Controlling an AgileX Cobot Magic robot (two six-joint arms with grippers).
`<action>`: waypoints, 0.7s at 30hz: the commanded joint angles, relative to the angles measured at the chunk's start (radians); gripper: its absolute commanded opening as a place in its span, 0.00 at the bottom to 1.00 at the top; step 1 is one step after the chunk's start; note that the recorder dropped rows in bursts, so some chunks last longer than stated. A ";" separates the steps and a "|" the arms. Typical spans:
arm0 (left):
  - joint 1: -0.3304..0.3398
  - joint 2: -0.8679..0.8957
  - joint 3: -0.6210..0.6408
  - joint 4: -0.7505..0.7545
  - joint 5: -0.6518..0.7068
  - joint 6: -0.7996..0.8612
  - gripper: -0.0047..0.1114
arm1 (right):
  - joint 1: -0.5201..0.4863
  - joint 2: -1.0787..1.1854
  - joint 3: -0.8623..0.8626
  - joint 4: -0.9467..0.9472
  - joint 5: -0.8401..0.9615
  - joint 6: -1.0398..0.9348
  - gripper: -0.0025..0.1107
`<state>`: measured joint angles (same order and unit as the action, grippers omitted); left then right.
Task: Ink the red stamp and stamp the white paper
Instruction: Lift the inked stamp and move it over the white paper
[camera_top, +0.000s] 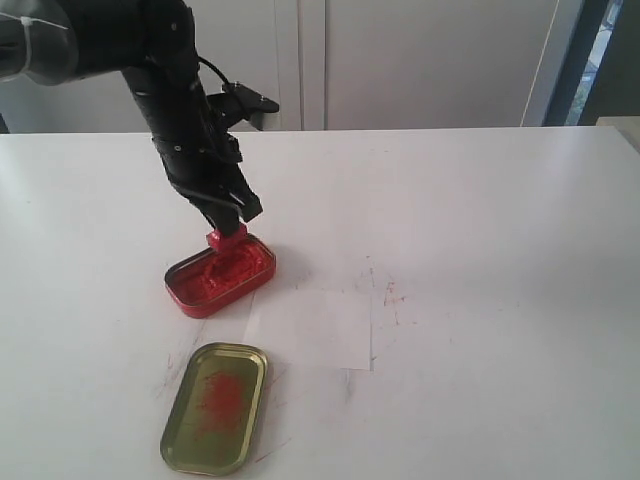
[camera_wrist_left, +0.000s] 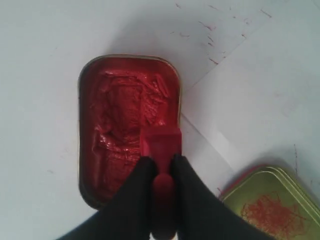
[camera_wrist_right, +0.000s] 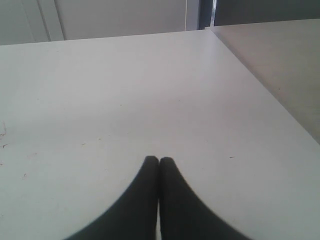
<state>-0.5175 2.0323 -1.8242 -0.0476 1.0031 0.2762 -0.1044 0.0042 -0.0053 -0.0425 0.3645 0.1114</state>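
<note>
My left pincer (camera_wrist_left: 161, 162) grasps the red stamp (camera_wrist_left: 161, 142) by its handle, base at the ink tin's (camera_wrist_left: 82, 150) far end. The white paper (camera_top: 315, 328) lies beside the tin, toward the bench's (camera_top: 500, 230) near edge. My right pincer (camera_wrist_right: 159, 161) is clenched, empty.

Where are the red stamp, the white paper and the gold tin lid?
red stamp (camera_wrist_left: 160, 142), left wrist view, on its block base.
white paper (camera_top: 315, 328), exterior view, middle of the sheet.
gold tin lid (camera_top: 236, 362), exterior view, bare metal beside the smears.
</note>
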 joint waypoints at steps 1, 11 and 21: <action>-0.074 -0.021 0.013 -0.014 0.013 -0.003 0.04 | 0.004 -0.004 0.005 -0.002 -0.015 -0.001 0.02; -0.193 -0.111 0.238 0.000 -0.223 0.035 0.04 | 0.004 -0.004 0.005 -0.002 -0.015 -0.001 0.02; -0.204 -0.109 0.246 -0.002 -0.241 0.039 0.04 | 0.004 -0.004 0.005 -0.002 -0.015 -0.001 0.02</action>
<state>-0.7164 1.9346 -1.5853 -0.0417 0.7516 0.3095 -0.1044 0.0042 -0.0053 -0.0425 0.3645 0.1114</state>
